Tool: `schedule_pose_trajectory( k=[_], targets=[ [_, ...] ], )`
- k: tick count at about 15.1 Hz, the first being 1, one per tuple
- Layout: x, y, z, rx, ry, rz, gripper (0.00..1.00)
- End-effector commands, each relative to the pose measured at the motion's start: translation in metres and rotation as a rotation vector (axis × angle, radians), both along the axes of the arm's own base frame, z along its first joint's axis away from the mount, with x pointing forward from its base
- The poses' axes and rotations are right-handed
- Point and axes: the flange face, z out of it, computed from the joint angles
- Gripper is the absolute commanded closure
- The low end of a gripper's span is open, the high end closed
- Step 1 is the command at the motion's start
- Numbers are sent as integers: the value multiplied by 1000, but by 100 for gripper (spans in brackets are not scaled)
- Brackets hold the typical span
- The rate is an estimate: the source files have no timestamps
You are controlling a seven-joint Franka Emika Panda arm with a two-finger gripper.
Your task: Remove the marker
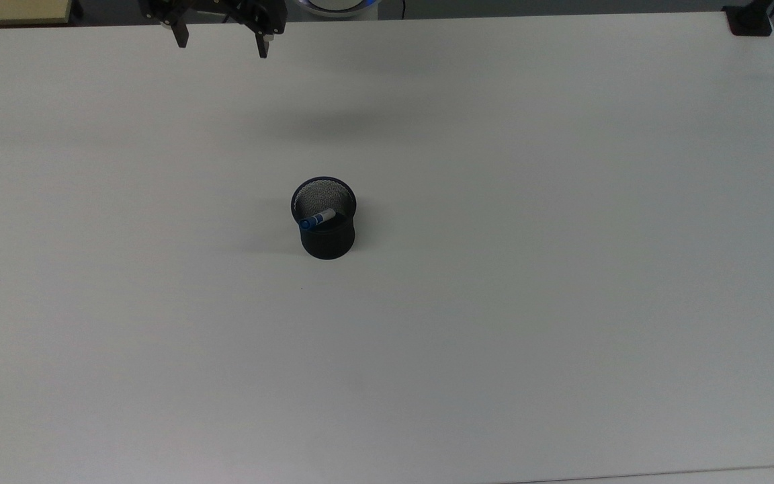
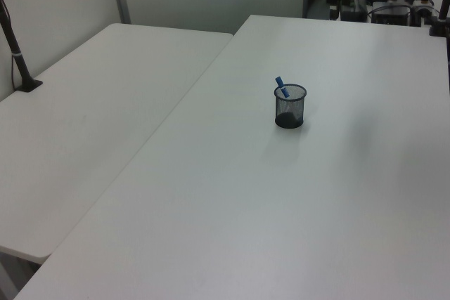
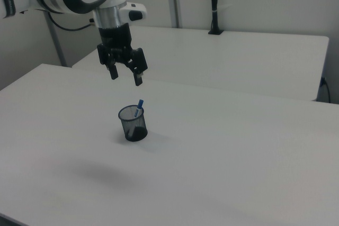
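Black hand (image 3: 126, 77) pointing down, fingers apart, high above mesh cup (image 3: 133, 123), marker (image 3: 139, 107) leaning inside

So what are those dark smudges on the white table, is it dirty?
Likely shadows, not dirt: in the top view a soft grey patch lies on the table between the gripper and the mesh cup; in the right view a similar blur sits at the cup's lower left, and a small one hugs the cup's base; in the left view a faint one lies at the cup's right.
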Motion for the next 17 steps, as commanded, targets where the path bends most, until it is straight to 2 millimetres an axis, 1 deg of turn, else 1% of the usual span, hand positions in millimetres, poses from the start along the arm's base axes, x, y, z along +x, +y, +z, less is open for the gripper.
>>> schedule_pose_trajectory(
  k=[1, 14, 17],
  targets=[
    [-9, -6, 6, -2, 17, -19, 0],
    [-10, -7, 6, -3, 21, -7, 0],
    [-9, -8, 10, -12, 11, -8, 0]
  ],
)
